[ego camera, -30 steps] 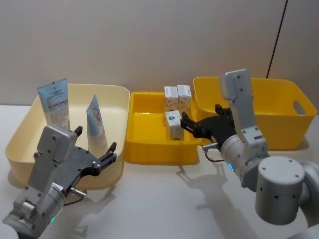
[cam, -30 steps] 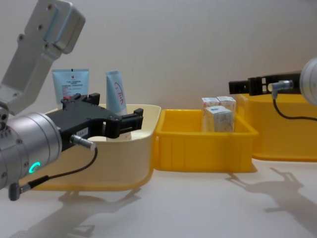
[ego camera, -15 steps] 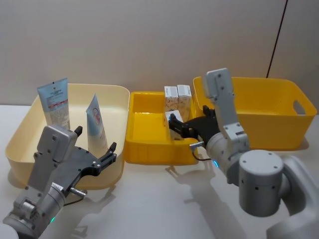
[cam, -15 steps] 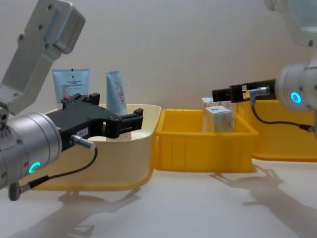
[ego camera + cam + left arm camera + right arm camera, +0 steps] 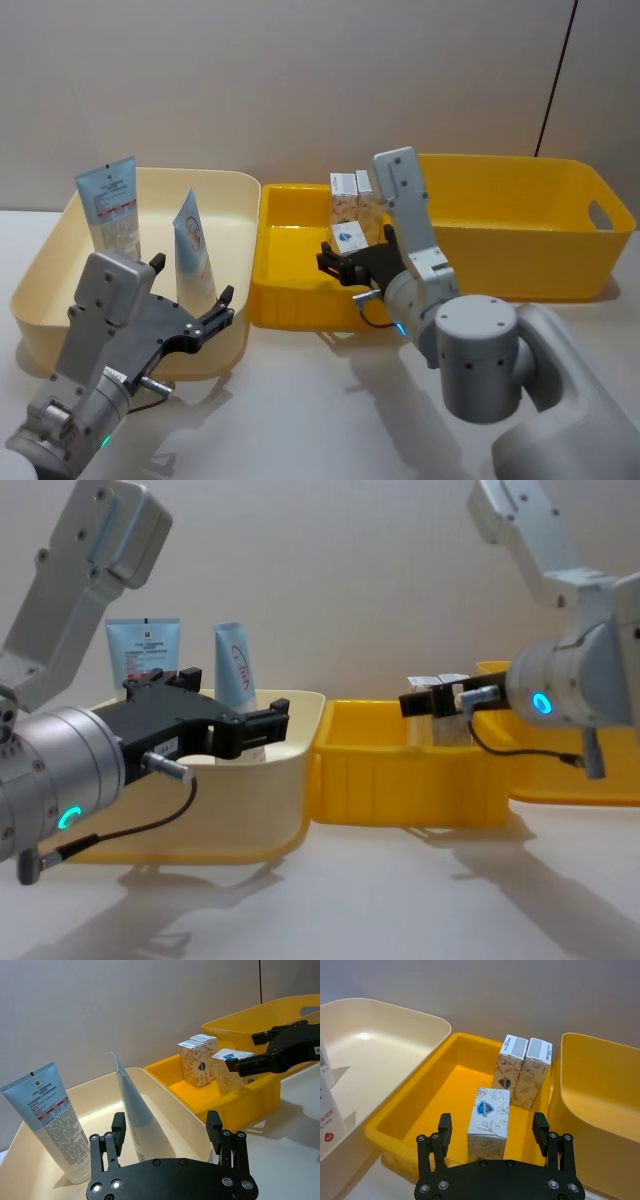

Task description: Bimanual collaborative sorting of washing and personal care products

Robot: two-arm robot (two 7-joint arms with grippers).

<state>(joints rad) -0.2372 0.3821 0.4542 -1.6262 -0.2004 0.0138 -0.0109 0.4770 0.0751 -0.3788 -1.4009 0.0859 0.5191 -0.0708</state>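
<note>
Sorting pauses on the brink of a pick: the left gripper (image 5: 192,280) hovers at the near rim of the cream bin (image 5: 40,265), jaws spread wide and holding nothing, while the right gripper (image 5: 492,1121) reaches into the small yellow tray (image 5: 290,300), its fingers equally wide and set to either side of the nearest carton (image 5: 489,1110). The pads do not touch the box yet. The step in hand appears to be the grasp of that carton. The next move likely calls for the fingers to close squarely on its two side faces, then lift it straight up, clear of the tray wall and of the boxes behind. In the cream bin, two pale-blue tubes stand on their caps: the tall tube (image 5: 110,205) leans against the far left wall, and the narrower tube (image 5: 193,250) stands nearer the middle, just ahead of the left gripper. The tray holds three white cartons, the targeted one standing alone in front and the back pair (image 5: 522,1070) side by side, touching, against the far wall. The large yellow bin (image 5: 560,270) stands at the far right.
</note>
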